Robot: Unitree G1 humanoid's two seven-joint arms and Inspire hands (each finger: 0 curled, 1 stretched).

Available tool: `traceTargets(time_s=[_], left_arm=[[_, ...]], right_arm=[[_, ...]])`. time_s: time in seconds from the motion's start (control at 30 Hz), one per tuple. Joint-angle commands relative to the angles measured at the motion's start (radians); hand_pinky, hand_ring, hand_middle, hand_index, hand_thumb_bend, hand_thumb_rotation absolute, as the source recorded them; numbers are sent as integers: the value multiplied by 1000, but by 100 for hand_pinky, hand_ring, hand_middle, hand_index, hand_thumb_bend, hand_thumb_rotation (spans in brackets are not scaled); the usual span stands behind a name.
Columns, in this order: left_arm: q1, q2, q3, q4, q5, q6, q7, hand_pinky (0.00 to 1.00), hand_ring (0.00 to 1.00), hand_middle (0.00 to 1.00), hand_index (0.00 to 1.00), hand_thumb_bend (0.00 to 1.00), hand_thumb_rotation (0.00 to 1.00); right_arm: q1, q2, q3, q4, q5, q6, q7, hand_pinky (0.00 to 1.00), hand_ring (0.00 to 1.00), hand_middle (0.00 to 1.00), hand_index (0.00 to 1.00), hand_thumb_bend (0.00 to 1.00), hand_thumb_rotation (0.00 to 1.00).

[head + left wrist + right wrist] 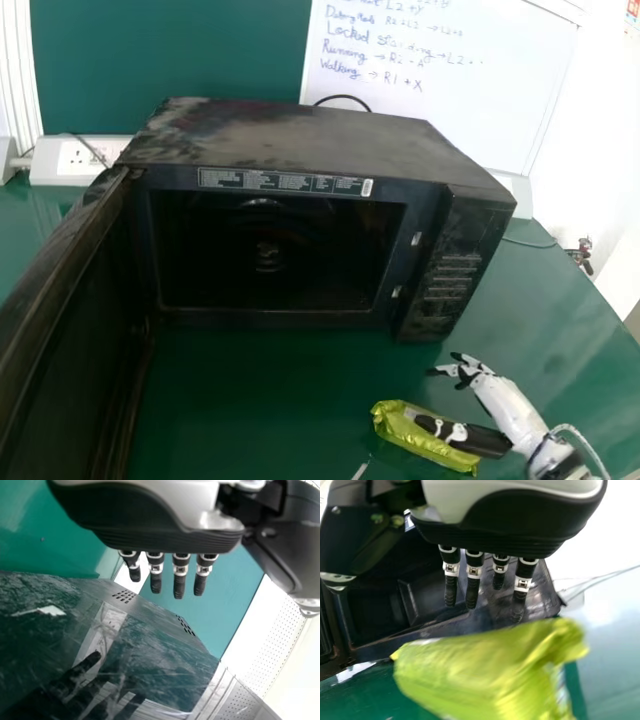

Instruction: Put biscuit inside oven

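Observation:
The black microwave oven point(300, 255) stands on the green table, its door point(70, 330) swung wide at the left. A yellow-green biscuit packet point(415, 435) lies on the table in front of the oven's right side. My right hand point(510, 410) is at the packet, its thumb over the wrapper and its fingers pointing left beyond it. In the right wrist view, the right hand point(510, 535) has straight fingers, with the packet point(485, 670) close by. My left hand point(165, 530) has extended fingers, holding nothing, near a glossy dark panel point(150, 645).
Behind the oven are a socket box point(80, 160), a green partition point(170, 50) and a whiteboard point(440, 90). The open door borders the table space before the oven on the left. A cable point(530, 243) lies at the oven's right.

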Motion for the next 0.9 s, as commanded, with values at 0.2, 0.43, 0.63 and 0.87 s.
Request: traceTargets(time_s=[0.2, 0.43, 0.63, 0.87], left_arm=[[7, 6, 13, -5, -14, -3, -15, 100, 99, 97, 98, 88, 88], [11, 2, 12, -19, -13, 3, 1, 100, 99, 97, 97, 89, 87], [12, 3, 12, -16, -15, -2, -9, 100, 99, 97, 98, 88, 88], [20, 3, 10, -23, -10, -2, -10, 100, 99, 98, 98, 88, 89]], right_arm=[[-41, -45, 15, 126, -26, -59, -55, 68, 82, 86, 82, 100, 35], [-48, -57, 31, 156, -48, -80, -90, 69, 82, 85, 82, 100, 37], [-47, -45, 53, 169, -55, -87, -111, 69, 82, 85, 82, 100, 35], [-39, -32, 86, 182, -63, -66, -125, 70, 82, 85, 82, 100, 38]])
